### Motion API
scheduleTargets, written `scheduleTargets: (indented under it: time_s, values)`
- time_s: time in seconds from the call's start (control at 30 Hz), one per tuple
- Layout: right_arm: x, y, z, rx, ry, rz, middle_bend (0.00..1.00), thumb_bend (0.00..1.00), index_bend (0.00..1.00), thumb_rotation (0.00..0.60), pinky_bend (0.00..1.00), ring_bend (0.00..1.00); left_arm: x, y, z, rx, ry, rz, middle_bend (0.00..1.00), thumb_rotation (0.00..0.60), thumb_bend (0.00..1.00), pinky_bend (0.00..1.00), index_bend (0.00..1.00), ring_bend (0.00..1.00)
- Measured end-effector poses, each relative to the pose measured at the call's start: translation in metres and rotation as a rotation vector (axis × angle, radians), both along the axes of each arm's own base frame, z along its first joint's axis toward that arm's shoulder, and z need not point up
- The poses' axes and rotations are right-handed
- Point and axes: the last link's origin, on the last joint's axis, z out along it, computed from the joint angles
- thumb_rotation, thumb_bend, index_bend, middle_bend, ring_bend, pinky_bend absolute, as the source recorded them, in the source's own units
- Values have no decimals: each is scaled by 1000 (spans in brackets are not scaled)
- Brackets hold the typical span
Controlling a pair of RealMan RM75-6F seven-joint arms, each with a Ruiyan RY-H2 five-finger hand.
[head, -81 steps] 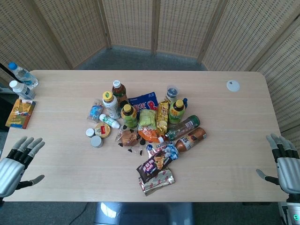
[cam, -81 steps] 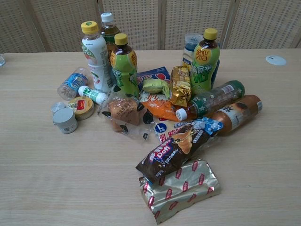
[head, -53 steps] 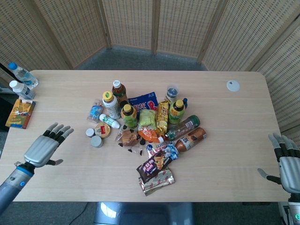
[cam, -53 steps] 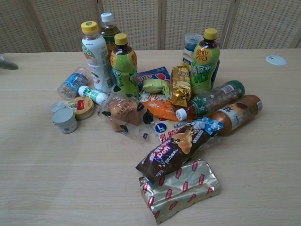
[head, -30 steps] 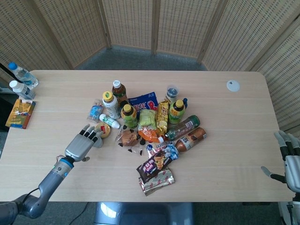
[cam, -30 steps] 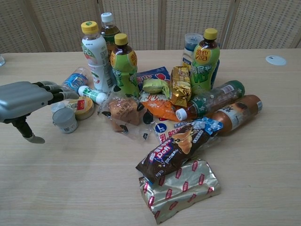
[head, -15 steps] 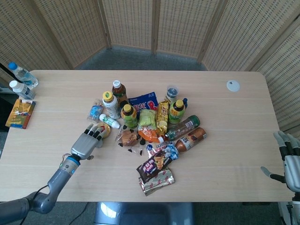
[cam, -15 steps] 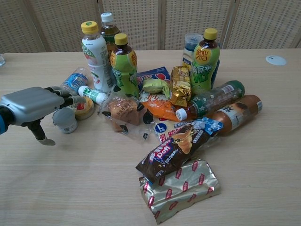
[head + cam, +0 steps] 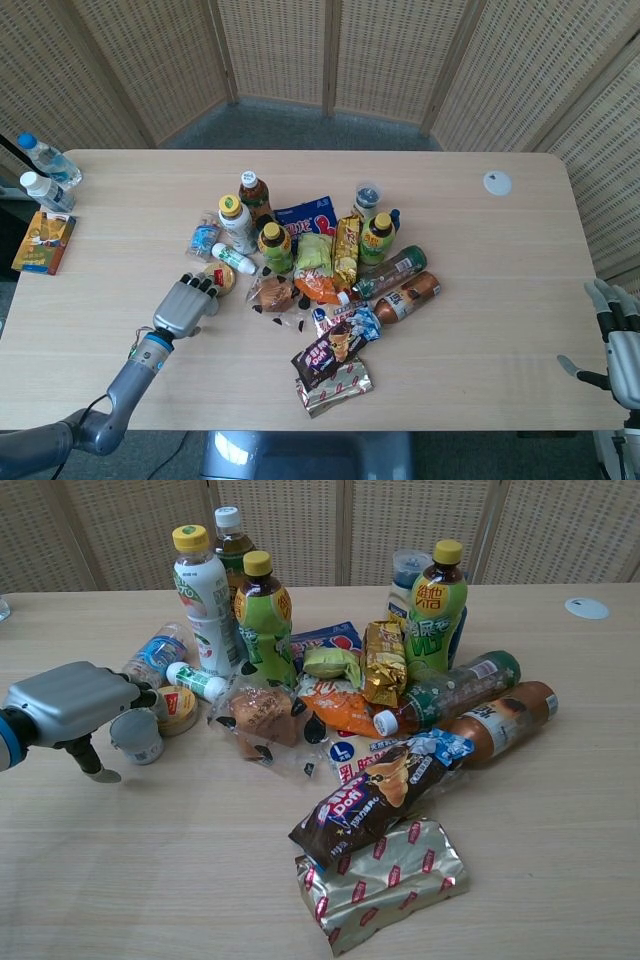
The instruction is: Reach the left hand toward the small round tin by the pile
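A small grey round tin (image 9: 137,738) stands at the left edge of the pile, beside a flat yellow tin with a red label (image 9: 180,707). My left hand (image 9: 68,704) hovers right beside the grey tin, its fingers (image 9: 137,694) arched over the top and its thumb (image 9: 96,765) hanging down on the tin's left, apart from it. I see no grip on the tin. In the head view the left hand (image 9: 183,306) covers most of the grey tin, with the yellow tin (image 9: 220,278) just beyond its fingers. My right hand (image 9: 620,345) is open off the table's right edge.
The pile holds upright drink bottles (image 9: 204,600), lying bottles (image 9: 500,720) and snack packs (image 9: 380,875). Two water bottles (image 9: 45,160) and a snack box lie at the far left edge. A white disc (image 9: 497,182) sits at the back right.
My left hand came in from the table's front left edge to the grey tin, and its fingers have bent down over the top. The right hand has barely shifted.
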Motion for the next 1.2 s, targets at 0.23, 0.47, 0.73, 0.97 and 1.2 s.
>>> scheduleTargets:
  time_s: [0.23,0.47,0.73,0.97,1.2]
  values:
    - [0,0,0,-1,-3,-2,0,0,0,584,0,0,0,-2,-5,7,9,-23,438,600,0,461,519,412]
    - [0,0,1,-2,-9,-2,0,0,0,585,0,0,-1,-4,-6,25,-8,-56,593,600,0,582,682,557]
    - [0,0,1,1,-12,-1,0,0,0,588,0,0,3,-5,0,56,-47,-102,704,600,0,631,787,664]
    - [0,0,1,0,-10,-1,0,0,0,585,0,0,5,-4,6,73,-78,-118,708,600,0,633,788,667]
    - [0,0,0,1,-9,-1,0,0,0,579,0,0,20,-2,22,108,-131,-156,706,600,0,632,784,667]
